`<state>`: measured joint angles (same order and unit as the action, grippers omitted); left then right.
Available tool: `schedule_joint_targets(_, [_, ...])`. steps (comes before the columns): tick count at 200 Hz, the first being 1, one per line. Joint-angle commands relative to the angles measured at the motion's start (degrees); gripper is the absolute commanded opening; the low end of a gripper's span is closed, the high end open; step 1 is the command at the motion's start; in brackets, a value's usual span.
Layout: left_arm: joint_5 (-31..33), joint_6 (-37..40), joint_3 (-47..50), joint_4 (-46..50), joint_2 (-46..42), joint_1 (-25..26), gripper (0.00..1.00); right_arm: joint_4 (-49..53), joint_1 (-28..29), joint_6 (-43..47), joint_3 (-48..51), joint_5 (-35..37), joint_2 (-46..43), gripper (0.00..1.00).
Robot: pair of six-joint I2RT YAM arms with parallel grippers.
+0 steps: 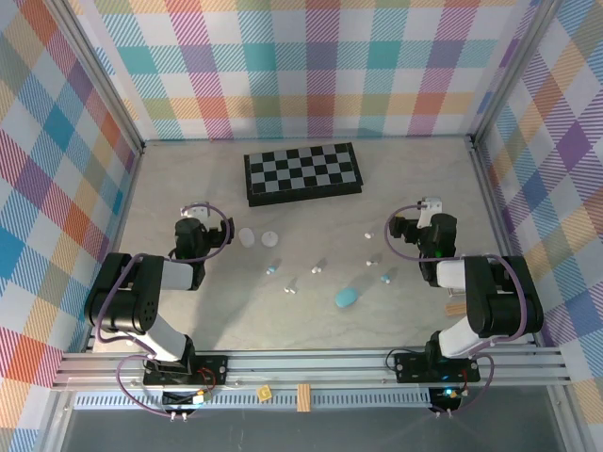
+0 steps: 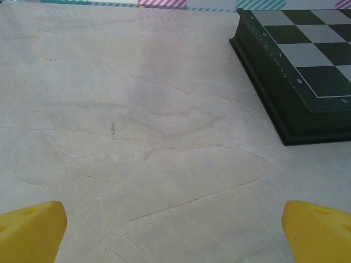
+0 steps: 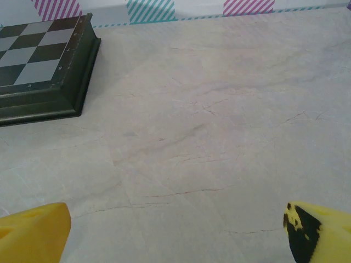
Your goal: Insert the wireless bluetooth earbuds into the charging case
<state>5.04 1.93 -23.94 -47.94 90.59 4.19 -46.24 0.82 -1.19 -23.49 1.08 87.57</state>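
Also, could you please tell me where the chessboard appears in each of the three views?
Top external: the chessboard lies at upper centre.
Left wrist: the chessboard is at upper right, cut off by the frame.
Right wrist: the chessboard is at upper left, also cut off.
Shared landmark: the patterned back wall beyond the board, a thin strip along the top edge of both wrist views.

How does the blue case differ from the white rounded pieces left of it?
Colour: the blue case is light blue, the white rounded pieces white. Shape: the blue case reads as one slanted oval; the white pieces as two round discs side by side. Place: the blue case lies nearer the arm bases, right of centre; the white pieces farther back and left. Both rest loose on the table, larger than the earbuds.
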Motion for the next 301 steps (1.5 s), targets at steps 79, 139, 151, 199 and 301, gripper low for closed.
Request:
schedule_joint_targets(79, [-0.4,0.0,-0.1,-0.4,-0.1,-0.4,1.00,-0.8,0.2,0.2,-0.2,0.5,0.4,0.99])
schedule_joint_targets(139, [-0.3,0.1,-0.1,-0.4,-0.1,-0.5,1.00,-0.9,0.2,0.3,-0.1,0.6,0.3,0.99])
schedule_joint_targets(151, [-0.4,0.0,-0.1,-0.5,-0.1,-0.4,1.00,-1.2,0.2,0.4,0.1,0.5,0.2,0.99])
schedule_joint_targets(199, [8.3,1.0,-2.0,9.1,-8.8,3.0,1.00,14.6,0.6,0.6,-3.8,-1.0,-8.8,0.99])
schedule_joint_targets(301, [17.5,-17.4,-24.4,55.9,-14.7,18.4,1.00,35.0,13.6,-3.7,-10.7,-9.5,-20.6,0.99])
